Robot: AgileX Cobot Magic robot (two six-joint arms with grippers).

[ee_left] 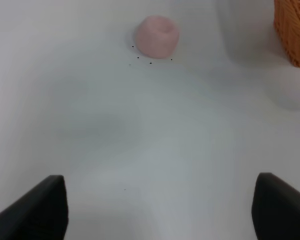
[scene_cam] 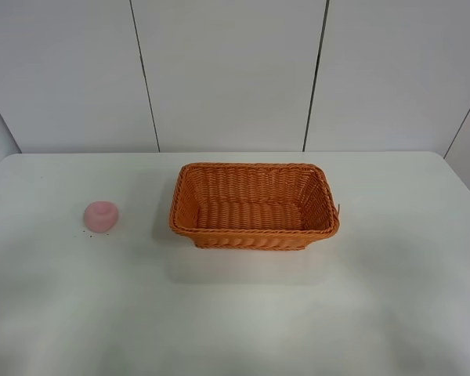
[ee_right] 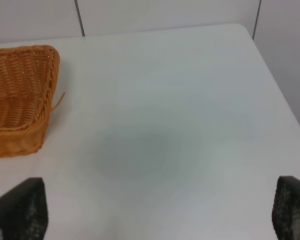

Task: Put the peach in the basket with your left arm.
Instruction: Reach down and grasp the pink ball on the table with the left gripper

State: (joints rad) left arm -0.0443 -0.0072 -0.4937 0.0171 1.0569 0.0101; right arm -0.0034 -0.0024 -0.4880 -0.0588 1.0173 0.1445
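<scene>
White table, pale panelled wall: left tool released, peach not yet reached.
Its jaws stand wide apart and grasp nothing. I judge the best approach is straight ahead and down, straddling the soft fruit at its widest part, then closing gently. The peach sits ahead of the tool, well apart, roughly centred between the jaws. The empty basket stands further toward the right arm's side.

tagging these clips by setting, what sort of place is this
Probably a robot lab or test bench: a plain white table, white wall panels behind it, and a basket and a peach set out.
</scene>
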